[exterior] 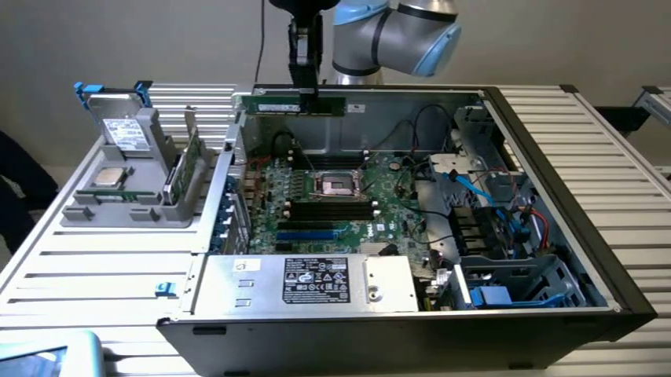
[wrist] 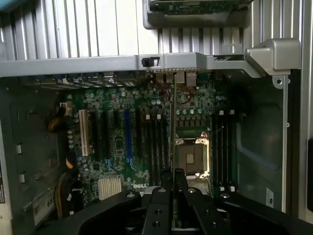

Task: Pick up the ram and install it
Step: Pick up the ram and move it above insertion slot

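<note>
The ram [exterior: 269, 104], a long thin green stick with a white label, hangs level above the back wall of the open computer case. My gripper [exterior: 307, 94] is shut on its middle from above. In the wrist view the ram [wrist: 173, 117] shows edge-on as a thin line running out from between my black fingers [wrist: 159, 196]. Below it lies the green motherboard [exterior: 394, 208] with its black memory slots [exterior: 330, 209] [wrist: 156, 142] beside the processor socket [exterior: 338, 185] [wrist: 191, 157].
A grey holder [exterior: 126, 214] on the exterior view's left carries a boxy drive [exterior: 127, 135], a silver processor chip [exterior: 108, 177] and a green board on edge [exterior: 181, 174]. The power supply [exterior: 304, 280] sits at the case front. Cables and drive bays [exterior: 493, 208] crowd the exterior view's right.
</note>
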`<action>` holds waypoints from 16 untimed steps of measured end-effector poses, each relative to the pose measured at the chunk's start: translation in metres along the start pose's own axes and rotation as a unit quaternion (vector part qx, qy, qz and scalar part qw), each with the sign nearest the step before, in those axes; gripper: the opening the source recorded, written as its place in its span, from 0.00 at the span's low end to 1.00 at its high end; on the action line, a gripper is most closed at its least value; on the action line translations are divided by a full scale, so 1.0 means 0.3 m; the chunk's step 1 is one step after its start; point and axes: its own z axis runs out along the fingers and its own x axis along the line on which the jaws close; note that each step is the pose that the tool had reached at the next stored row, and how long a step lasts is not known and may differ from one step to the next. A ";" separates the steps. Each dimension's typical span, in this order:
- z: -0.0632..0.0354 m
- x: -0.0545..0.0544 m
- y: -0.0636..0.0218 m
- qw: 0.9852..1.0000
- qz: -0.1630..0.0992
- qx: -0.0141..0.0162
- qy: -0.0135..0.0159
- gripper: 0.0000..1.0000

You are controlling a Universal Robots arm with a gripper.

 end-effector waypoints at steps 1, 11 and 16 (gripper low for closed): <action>0.001 -0.001 -0.012 1.000 0.000 0.002 0.000 0.14; 0.042 -0.004 -0.095 1.000 0.000 0.010 0.000 0.14; 0.072 -0.019 -0.104 1.000 0.000 0.010 0.002 0.14</action>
